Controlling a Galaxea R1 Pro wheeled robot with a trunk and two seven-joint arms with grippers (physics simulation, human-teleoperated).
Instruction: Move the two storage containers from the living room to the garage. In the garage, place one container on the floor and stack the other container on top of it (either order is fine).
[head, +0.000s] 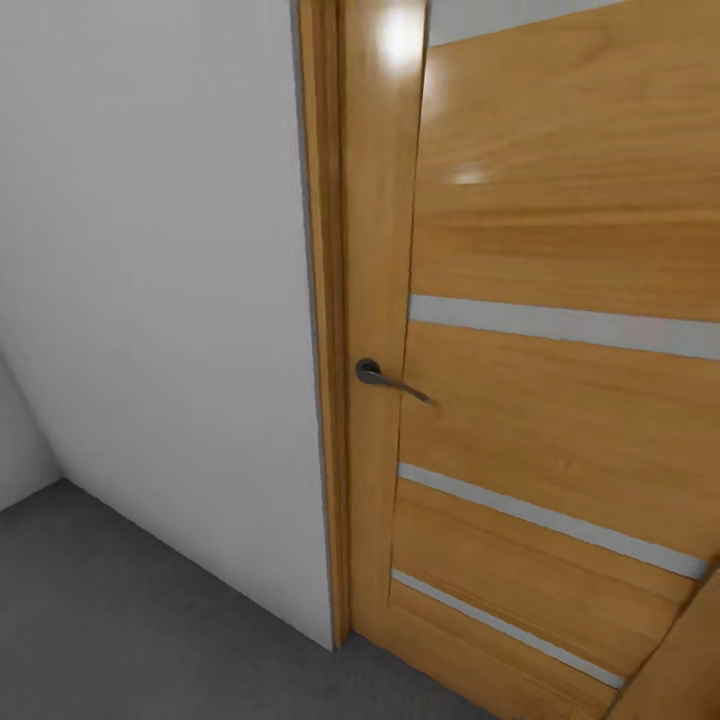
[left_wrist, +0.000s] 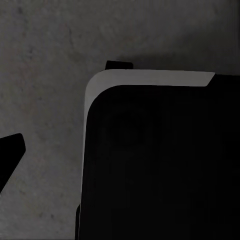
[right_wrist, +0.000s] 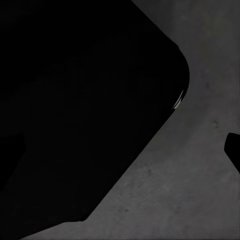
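i am facing a wooden door (head: 560, 400) and pale wall (head: 150, 300) on the dark grey floor (head: 100, 620); no containers visible, grippers' openness unclear. i'm judging i should be turning slowly, clearing the doorframe.

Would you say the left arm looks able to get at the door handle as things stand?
Probably not yet. The door handle sits on the wood door ahead, while the left wrist view looks down on dark grey floor and a black robot part, so that arm seems lowered, not raised toward it.
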